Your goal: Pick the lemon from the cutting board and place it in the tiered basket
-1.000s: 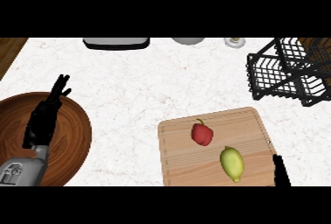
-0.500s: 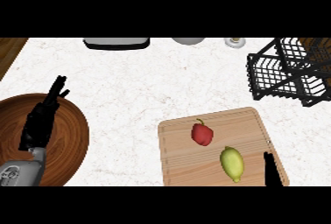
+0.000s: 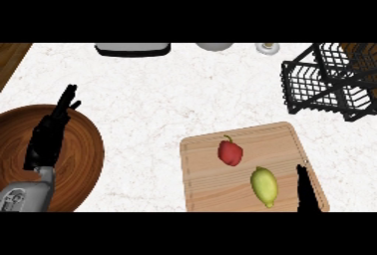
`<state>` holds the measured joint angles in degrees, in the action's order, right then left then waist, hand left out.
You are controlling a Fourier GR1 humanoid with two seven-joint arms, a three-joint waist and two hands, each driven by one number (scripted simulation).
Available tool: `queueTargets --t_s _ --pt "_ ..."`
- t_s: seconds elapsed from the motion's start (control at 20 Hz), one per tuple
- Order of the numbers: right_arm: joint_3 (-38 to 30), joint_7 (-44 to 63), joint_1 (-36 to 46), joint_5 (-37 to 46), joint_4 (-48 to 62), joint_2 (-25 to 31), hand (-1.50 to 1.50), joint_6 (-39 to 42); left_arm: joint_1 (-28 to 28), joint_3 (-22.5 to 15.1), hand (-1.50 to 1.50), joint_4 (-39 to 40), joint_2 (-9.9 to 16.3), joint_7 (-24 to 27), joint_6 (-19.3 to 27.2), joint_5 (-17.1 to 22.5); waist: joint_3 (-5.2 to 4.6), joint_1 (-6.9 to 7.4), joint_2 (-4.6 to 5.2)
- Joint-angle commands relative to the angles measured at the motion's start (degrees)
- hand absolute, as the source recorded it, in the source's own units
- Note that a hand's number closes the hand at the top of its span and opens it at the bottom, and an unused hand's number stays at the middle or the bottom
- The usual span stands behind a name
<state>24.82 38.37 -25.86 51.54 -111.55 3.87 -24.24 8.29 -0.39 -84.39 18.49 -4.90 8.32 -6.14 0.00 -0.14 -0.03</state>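
You see the lemon [image 3: 264, 186], yellow-green and oval with pointed tips, lying on its side on the board [image 3: 213, 191], near the board's right edge and lower end, its long axis running roughly top to bottom in the head view. The board is a pale wooden rectangle with a groove round its rim, flat on the counter. The basket [image 3: 324, 84], black wire and tiered, stands well apart at the upper right.

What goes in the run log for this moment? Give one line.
lemon: on cutting board, ungrasped | right robot hand: beside lemon | left robot hand: open over wooden bowl | tiered basket: far right
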Motion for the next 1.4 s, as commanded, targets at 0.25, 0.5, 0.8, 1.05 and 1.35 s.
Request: queueTargets --t_s 0.25,0.5,0.8,1.05,1.35 --pt "-3.9 -1.0 8.5 -5.4 6.8 -0.2 -1.5 2.3 -1.2 2.1 0.0 -1.0 -0.8 0.9 -2.7 -1.7 0.01 0.17 -0.01" --pt "-1.7 -3.8 6.9 -5.8 10.4 -1.7 -1.5 -0.3 -0.3 3.1 0.0 2.8 -3.0 3.2 -2.5 -2.5 0.0 0.02 0.01" --pt "-2.2 -6.4 15.1 -6.0 18.4 1.7 1.5 6.7 0.6 2.5 0.0 3.0 -3.6 2.9 -2.0 -3.6 0.01 0.38 0.06" --pt "1.6 -5.1 11.1 2.0 17.2 -0.5 1.5 1.4 -0.6 4.3 0.0 0.8 -2.8 2.3 -4.3 -3.5 0.0 0.06 -0.01" --pt "1.8 -10.4 6.9 -4.8 12.2 -2.6 1.5 -3.8 0.3 4.7 0.0 -0.1 -3.3 0.0 -4.0 -3.4 0.02 -0.17 -0.05"
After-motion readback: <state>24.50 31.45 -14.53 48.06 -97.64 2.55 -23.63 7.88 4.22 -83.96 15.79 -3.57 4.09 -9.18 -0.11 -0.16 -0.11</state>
